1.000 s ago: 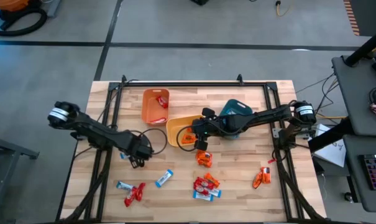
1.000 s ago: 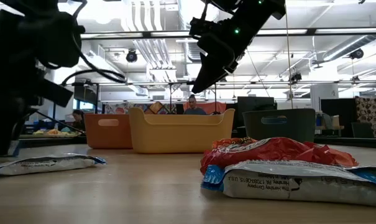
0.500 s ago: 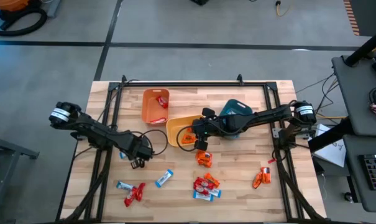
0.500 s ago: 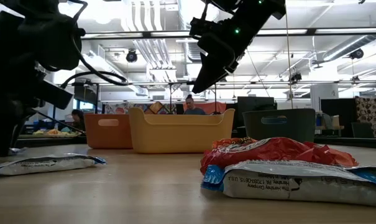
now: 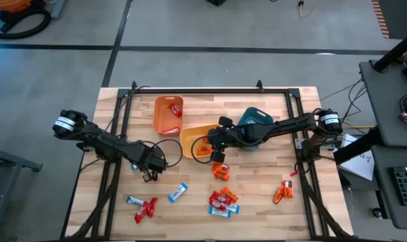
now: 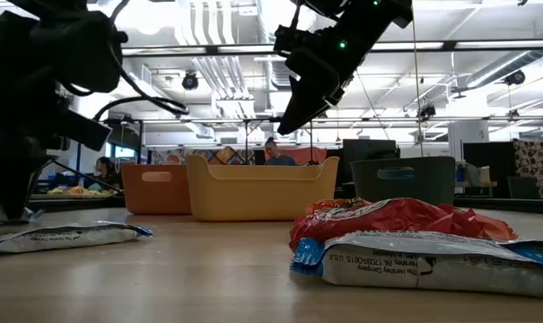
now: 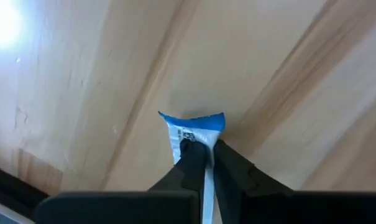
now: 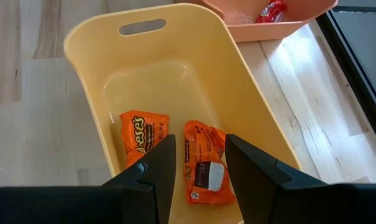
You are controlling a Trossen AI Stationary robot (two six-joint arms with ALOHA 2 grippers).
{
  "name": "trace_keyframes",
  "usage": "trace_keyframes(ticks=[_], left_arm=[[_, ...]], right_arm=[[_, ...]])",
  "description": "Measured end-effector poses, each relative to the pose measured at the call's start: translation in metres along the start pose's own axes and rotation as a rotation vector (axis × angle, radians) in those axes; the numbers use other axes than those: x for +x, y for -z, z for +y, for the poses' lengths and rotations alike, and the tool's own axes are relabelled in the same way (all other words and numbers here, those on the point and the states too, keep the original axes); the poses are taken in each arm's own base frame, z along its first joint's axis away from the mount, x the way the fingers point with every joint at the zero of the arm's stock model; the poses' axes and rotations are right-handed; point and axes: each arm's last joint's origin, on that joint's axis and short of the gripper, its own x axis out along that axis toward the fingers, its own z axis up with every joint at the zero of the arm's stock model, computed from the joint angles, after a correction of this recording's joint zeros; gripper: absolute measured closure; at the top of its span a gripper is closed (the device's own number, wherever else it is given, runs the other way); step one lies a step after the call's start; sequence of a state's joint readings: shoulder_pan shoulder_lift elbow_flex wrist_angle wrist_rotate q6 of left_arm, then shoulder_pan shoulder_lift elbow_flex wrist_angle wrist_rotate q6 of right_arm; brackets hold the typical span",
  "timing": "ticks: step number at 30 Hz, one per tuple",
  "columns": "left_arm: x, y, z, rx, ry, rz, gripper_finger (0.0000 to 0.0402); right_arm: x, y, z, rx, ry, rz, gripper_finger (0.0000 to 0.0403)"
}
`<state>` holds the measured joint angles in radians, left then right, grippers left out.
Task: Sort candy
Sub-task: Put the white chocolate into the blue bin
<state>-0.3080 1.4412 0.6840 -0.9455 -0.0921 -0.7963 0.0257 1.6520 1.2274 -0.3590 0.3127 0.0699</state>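
My left gripper (image 7: 203,163) points down at the table's left part (image 5: 148,175) and is shut on a blue-and-white candy bar (image 7: 189,127). My right gripper (image 8: 197,171) hangs open over the yellow bin (image 5: 193,138), with nothing between its fingers. Two orange packets (image 8: 144,138) lie on that bin's floor. Red sweets (image 5: 175,109) lie in the orange bin (image 5: 167,115). Loose candy lies on the near part of the table: a blue-and-white bar (image 5: 178,193), red sweets (image 5: 146,208), a mixed heap (image 5: 223,200) and orange packets (image 5: 221,171). My left gripper pinches the bar's white body just behind its blue crimped end (image 7: 194,119), between the two fingers. The fingers come from above, pointing down. The blue end sticks out past the fingertips, close over the wood; whether it still touches the table cannot be told.
A teal bin (image 5: 255,119) stands right of the yellow one, under my right arm. More candy (image 5: 282,191) lies near the right edge. A black frame (image 5: 210,91) runs along the table's far and side edges. Bare wood lies between the bins and the near candy.
My left gripper has shut on the blue-and-white bar, staying in place and pointing down. My right arm has kept still over the yellow bin.
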Motion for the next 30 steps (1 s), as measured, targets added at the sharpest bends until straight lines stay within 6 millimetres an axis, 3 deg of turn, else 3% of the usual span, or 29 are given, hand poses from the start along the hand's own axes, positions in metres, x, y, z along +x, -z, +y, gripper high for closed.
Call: trace_keyframes(ticks=[5, 10, 16, 21, 25, 30], left_arm=[[-0.012, -0.003, -0.001, 0.026, 0.042, -0.042, 0.0401], [-0.043, -0.004, 0.000, 0.065, 0.136, -0.162, 0.0401], [-0.096, -0.007, 0.007, 0.114, 0.282, -0.535, 0.0401], [-0.132, -0.006, 0.013, 0.206, 0.457, -0.874, 0.0401], [-0.143, -0.006, 0.014, 0.292, 0.508, -1.096, 0.0401], [-0.140, -0.011, 0.009, 0.345, 0.526, -1.256, 0.0401]], right_arm=[[0.000, 0.000, 0.000, -0.010, -0.008, 0.002, 0.0271], [-0.003, 0.000, 0.007, -0.044, -0.074, 0.000, 0.0271], [-0.009, 0.000, 0.027, -0.140, -0.153, -0.045, 0.0271], [-0.012, -0.003, 0.043, -0.186, -0.339, -0.157, 0.0271], [-0.010, -0.006, 0.048, -0.174, -0.413, -0.288, 0.0271], [-0.009, -0.008, 0.048, -0.142, -0.414, -0.465, 0.0271]])
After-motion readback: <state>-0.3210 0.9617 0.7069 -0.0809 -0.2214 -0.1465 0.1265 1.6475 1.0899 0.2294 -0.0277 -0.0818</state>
